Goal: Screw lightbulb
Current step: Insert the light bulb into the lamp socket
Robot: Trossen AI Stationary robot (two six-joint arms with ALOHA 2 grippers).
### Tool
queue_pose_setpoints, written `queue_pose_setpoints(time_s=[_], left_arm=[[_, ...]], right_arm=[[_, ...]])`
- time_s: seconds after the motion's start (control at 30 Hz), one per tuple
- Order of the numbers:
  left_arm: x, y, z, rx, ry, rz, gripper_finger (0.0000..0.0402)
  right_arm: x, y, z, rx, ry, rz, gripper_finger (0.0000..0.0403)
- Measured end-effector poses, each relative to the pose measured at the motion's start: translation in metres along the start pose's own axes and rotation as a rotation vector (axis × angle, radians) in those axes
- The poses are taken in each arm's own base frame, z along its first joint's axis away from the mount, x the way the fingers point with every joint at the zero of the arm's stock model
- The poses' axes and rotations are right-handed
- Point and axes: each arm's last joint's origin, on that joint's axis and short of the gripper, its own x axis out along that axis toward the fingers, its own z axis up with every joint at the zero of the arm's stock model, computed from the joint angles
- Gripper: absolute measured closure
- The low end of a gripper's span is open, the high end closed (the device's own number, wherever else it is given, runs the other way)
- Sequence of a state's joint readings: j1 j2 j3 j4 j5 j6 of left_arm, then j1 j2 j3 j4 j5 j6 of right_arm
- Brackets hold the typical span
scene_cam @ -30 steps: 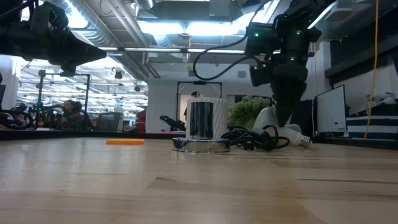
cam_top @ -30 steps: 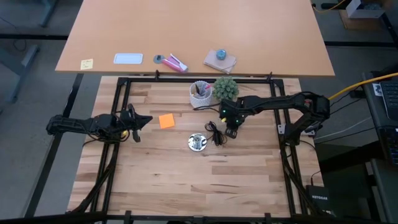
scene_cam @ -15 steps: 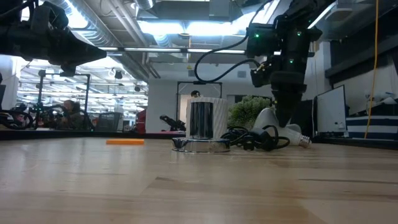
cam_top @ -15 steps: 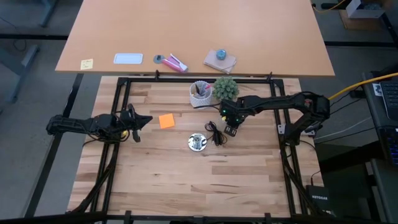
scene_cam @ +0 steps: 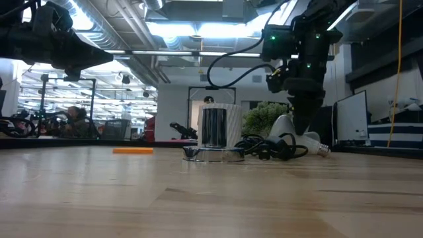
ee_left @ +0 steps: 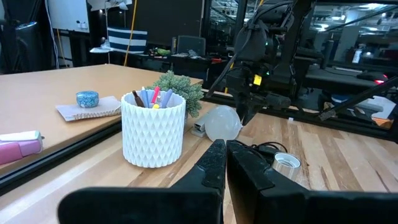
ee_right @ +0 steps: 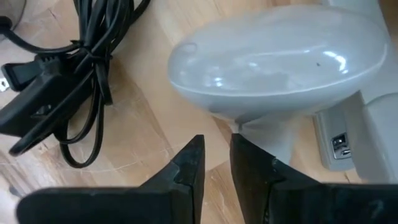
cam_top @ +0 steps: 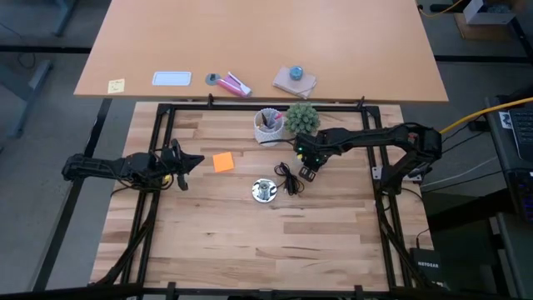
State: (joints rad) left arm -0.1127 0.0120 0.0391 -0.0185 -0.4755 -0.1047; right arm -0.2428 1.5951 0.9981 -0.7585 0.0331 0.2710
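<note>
Socket stands mouth-up at mid-table, cord bunched just right of it, apparently ready to receive the lightbulb. Beyond, the bulb lies on its side; the right gripper, fingers narrow and empty, points down just above it. Left gripper, closed, waits at left.

Frosted white lightbulb, lying on its side on table
</note>
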Motion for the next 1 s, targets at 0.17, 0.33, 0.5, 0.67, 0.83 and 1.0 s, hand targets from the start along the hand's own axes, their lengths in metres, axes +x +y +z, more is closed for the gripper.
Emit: queue_pose_setpoints(time_s=[0.17, 0.33, 0.5, 0.67, 0.83, 1.0], left_arm=[[0.0000, 0.0000, 0.0000, 0.000, 0.000, 0.000, 0.0396], [0.0000, 0.0000, 0.0000, 0.000, 0.000, 0.000, 0.0396], [0.0000, 0.0000, 0.0000, 0.000, 0.000, 0.000, 0.0396], [0.0000, 0.0000, 0.0000, 0.000, 0.000, 0.000, 0.0396], [0.0000, 0.0000, 0.0000, 0.000, 0.000, 0.000, 0.0396], [0.0000, 0.0000, 0.0000, 0.000, 0.000, 0.000, 0.0396]], right_arm=[[0.0000, 0.0005, -0.0004, -0.037, 0.007, 0.017, 0.0326], [-0.0002, 0.0004, -0.0022, -0.033, 0.028, 0.022, 0.0326], [-0.0053, 0.0003, -0.0042, -0.013, 0.084, 0.032, 0.0326], [-0.0076, 0.0002, -0.0046, -0.013, 0.099, 0.027, 0.0326], [-0.0077, -0.0004, -0.0055, -0.014, 0.105, 0.008, 0.0326], [-0.0077, -0.0029, -0.0047, -0.017, 0.082, -0.076, 0.0326]])
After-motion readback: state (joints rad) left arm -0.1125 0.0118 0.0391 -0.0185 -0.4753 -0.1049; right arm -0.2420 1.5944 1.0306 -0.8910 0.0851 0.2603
